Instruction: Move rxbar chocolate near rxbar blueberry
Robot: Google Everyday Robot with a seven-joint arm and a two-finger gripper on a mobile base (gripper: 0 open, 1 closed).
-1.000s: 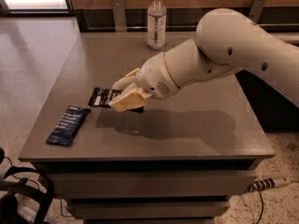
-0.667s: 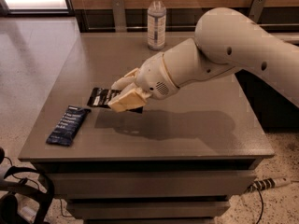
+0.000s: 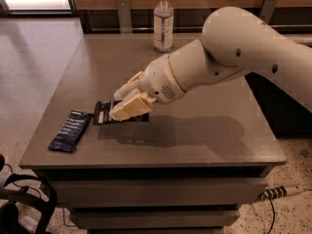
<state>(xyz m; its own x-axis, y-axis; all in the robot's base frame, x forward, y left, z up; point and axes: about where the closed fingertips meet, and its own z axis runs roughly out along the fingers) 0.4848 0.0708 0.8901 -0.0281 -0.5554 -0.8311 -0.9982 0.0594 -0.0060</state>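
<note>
The rxbar chocolate (image 3: 103,113), a flat black wrapper with white text, sits low over the left part of the grey table (image 3: 195,130); its right half is hidden under my gripper. My gripper (image 3: 120,103) is opening over the bar, with its cream fingers (image 3: 132,107) across it. The rxbar blueberry (image 3: 70,130), a dark navy wrapper, lies flat just left of the black bar, near the table's front left corner, with a small gap between them.
A clear water bottle (image 3: 164,21) with a white cap stands at the back of the table. My white arm (image 3: 234,48) reaches in from the right. A power strip (image 3: 278,193) and cables lie on the floor at the front.
My gripper and the black bar have moved a little toward the table's front. The blue bar has not moved.
</note>
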